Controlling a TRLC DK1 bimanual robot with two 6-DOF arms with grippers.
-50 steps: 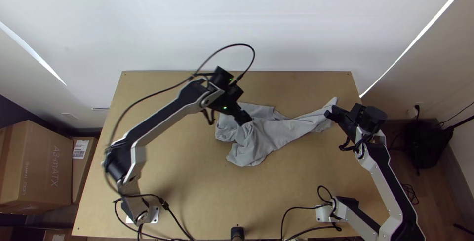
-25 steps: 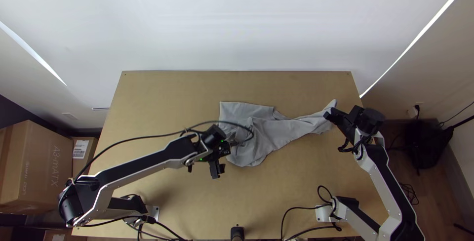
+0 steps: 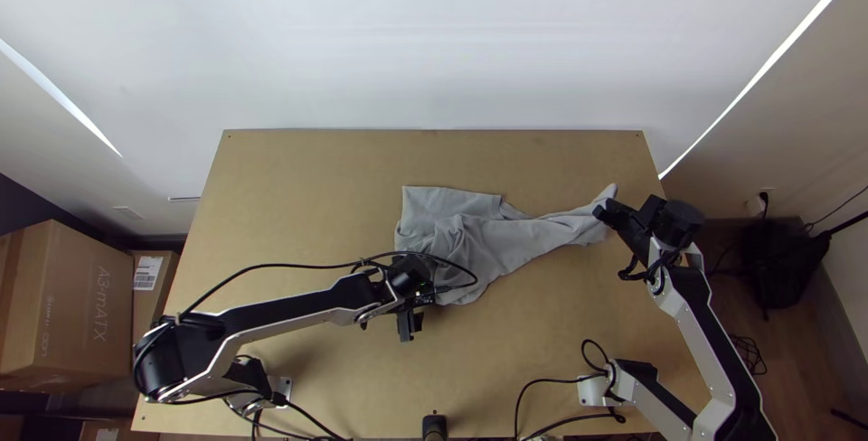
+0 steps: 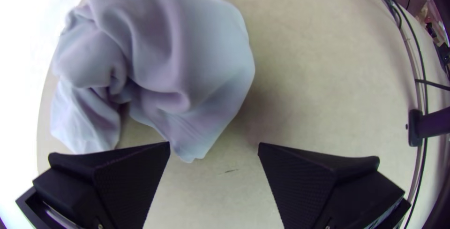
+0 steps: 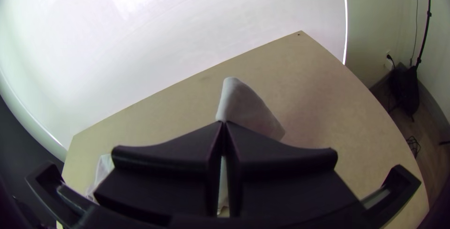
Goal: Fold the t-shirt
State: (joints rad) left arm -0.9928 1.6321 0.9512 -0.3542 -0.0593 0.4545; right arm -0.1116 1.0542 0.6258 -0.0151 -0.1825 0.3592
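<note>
Lying bunched across the middle and toward the right side of the bench (image 3: 298, 197), as a plain, light grey t-shirt (image 3: 506, 247). Spreading widest at the left, with a flatter, straighter-edged part toward the far side and a loosely wrinkled, rounded part toward the near side. Gathering into a small crumpled knot of folds between these two. Narrowing rightward along lengthwise creases into a slim end, and being pinched there by the right claw (image 3: 604, 211). Poking out in a soft, blunt peak just past the claw
</note>
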